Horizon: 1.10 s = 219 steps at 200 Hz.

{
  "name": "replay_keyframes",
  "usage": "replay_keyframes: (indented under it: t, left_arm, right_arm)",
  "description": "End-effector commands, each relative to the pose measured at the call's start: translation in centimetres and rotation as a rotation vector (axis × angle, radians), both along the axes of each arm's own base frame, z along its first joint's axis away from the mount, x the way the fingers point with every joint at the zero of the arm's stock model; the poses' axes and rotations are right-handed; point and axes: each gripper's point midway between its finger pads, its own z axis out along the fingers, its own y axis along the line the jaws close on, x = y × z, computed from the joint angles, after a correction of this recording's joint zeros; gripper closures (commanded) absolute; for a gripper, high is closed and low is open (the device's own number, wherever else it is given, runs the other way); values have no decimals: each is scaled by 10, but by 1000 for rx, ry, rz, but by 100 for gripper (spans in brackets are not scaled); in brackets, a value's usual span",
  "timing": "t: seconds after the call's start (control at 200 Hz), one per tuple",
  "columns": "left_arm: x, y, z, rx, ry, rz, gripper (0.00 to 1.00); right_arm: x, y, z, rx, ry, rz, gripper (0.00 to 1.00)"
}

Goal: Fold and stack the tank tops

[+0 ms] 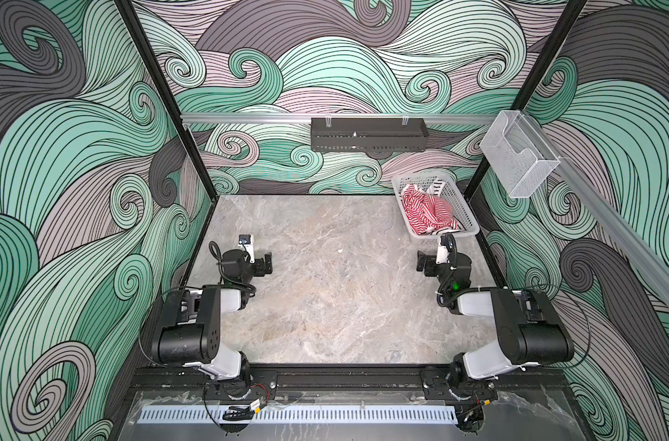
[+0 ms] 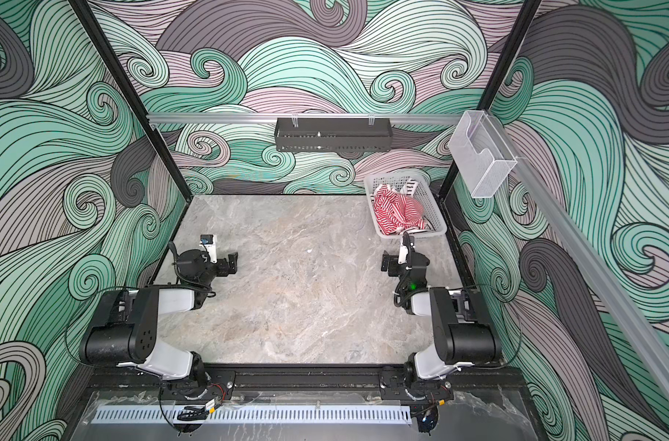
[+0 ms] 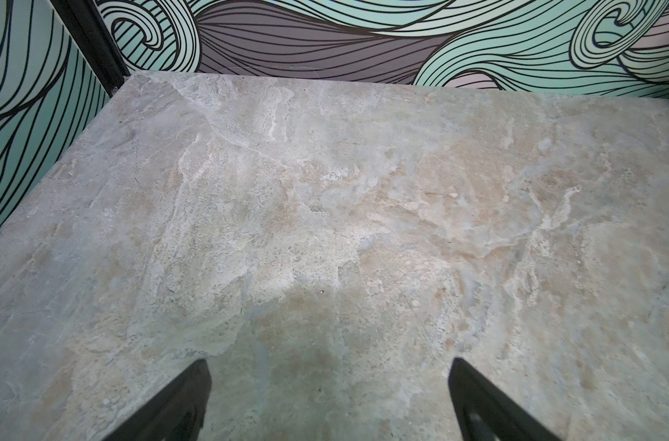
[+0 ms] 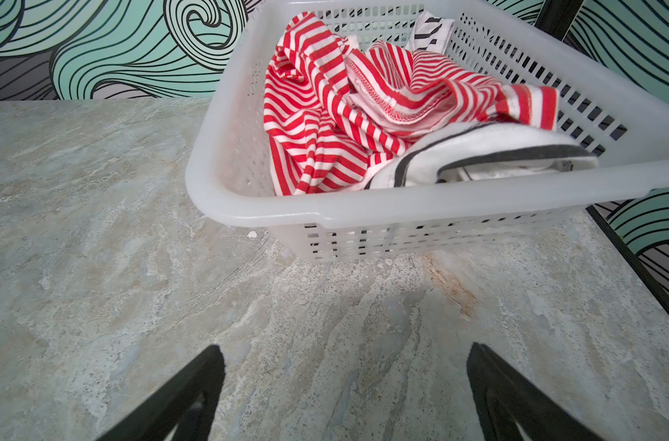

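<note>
Tank tops (image 1: 426, 210) lie crumpled together inside the white basket (image 1: 461, 206), at about one o'clock on the marble table (image 1: 325, 305) in both top views. Left gripper (image 1: 269, 262), at nine o'clock, is spread wide and holds nothing. Its wrist view shows only bare table between the black fingers (image 3: 172, 412). Right gripper (image 1: 420, 262), at three o'clock, is likewise spread wide and empty, just short of the basket. Its wrist view adds what the top views barely resolve. The red-and-white tank top (image 4: 325, 126) is heaped uppermost, and the black-striped tank top (image 4: 478, 152) lies against the near wall. A black-striped strip also shows at the far wall.
</note>
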Motion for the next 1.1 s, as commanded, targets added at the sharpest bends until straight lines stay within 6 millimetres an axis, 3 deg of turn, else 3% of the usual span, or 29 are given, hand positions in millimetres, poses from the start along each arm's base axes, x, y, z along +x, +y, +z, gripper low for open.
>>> replay_keyframes:
  t: [0.0,0.5,0.611,0.721,0.756,0.796,0.906,0.991,1.091]
  left_arm:
    - [6,2,6,-4,-10,17,1]
    - [6,3,7,30,-15,46,1]
    - [10,5,14,31,27,53,1]
    - [15,-3,22,51,185,-18,1]
    - [11,-6,15,63,279,-51,1]
    - [14,-5,18,84,345,-74,1]
    - [13,3,16,104,497,-56,3]
    - [11,2,22,81,541,-42,4]
    - [7,-15,33,34,570,-140,4]
  right_arm:
    - [6,1,9,-16,-27,5,1]
    - [4,0,10,-16,-34,5,1]
    - [1,-7,26,-34,-46,-57,1]
    - [-6,-30,43,-3,125,-232,1]
    - [-9,-39,47,32,199,-316,1]
    - [-17,-49,47,68,308,-417,1]
    - [-34,-73,70,73,580,-708,1]
    - [-18,-64,90,28,716,-638,1]
    - [14,-54,102,14,693,-531,1]
